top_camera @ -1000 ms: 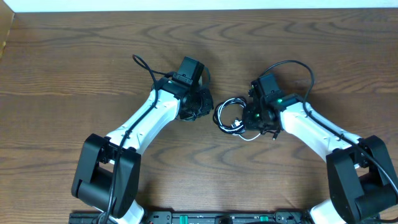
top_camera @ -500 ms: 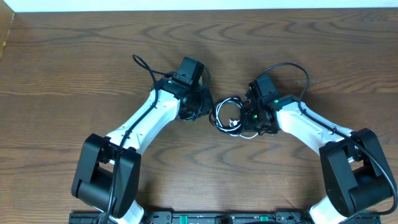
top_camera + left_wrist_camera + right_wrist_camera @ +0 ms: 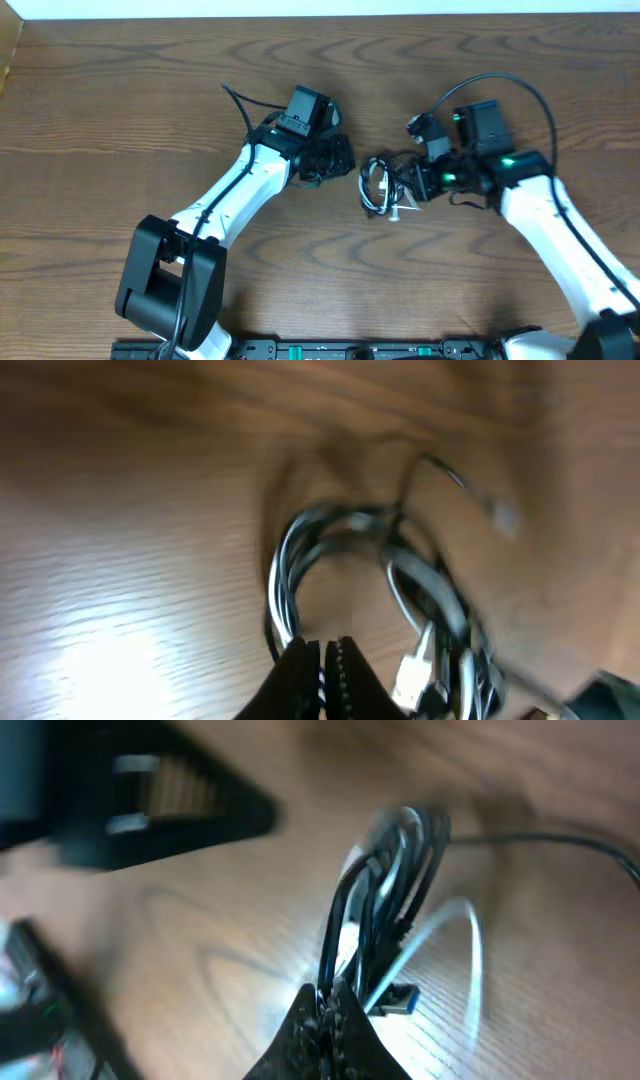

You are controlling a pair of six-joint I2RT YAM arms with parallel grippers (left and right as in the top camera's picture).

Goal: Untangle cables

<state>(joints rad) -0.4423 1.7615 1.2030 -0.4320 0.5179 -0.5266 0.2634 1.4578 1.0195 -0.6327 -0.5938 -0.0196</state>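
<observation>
Pinching one black cable (image 3: 372, 890), the right claw (image 3: 330, 1002) is showing that grip in its wrist view; one white cable (image 3: 472, 935) is looping beside it, left claw (image 3: 322, 660) pressed together nearby.

A: Cables (image 3: 380, 187)?
B: One black, one white; plug tip (image 3: 398, 995) bluish.
A: Table (image 3: 120, 100) under them?
B: Brown, wavy wood grain.
A: Arms beside the cables?
B: Left arm (image 3: 240, 190), right arm (image 3: 560, 220): white shells, black joints; green light (image 3: 508, 162) on right.

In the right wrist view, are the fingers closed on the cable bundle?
Yes, the right fingers are pinched together on the black strands of the cables, whose loops extend away from the grip.
</observation>
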